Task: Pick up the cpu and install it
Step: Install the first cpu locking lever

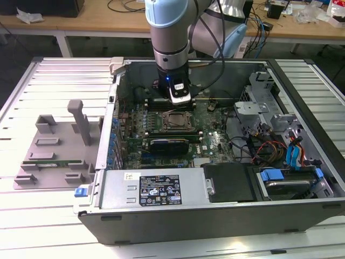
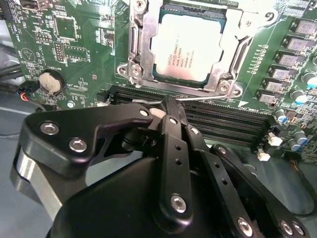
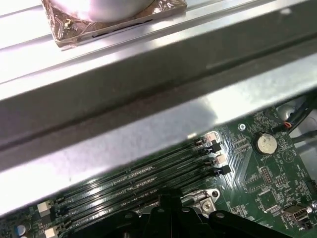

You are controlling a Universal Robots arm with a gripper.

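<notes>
Silver cpu (image 2: 182, 47) sat in the socket (image 2: 140, 54), just beyond the gripper (image 2: 168, 106); fingers pressed together, empty. Memory slots (image 2: 218, 119) lay between them.

A slatted grey metal table (image 1: 48, 81) stands before a long wooden workbench (image 1: 97, 24) cluttered with cables (image 1: 126, 6).

Arm's gripper (image 1: 179, 100) hangs inside the open computer case (image 1: 226, 213) by its far wall, directly above the motherboard (image 1: 215, 141), the cpu (image 1: 177, 120) seated in the socket just beside it; grey fixture tray (image 1: 54, 148) beyond the case's left wall.
</notes>
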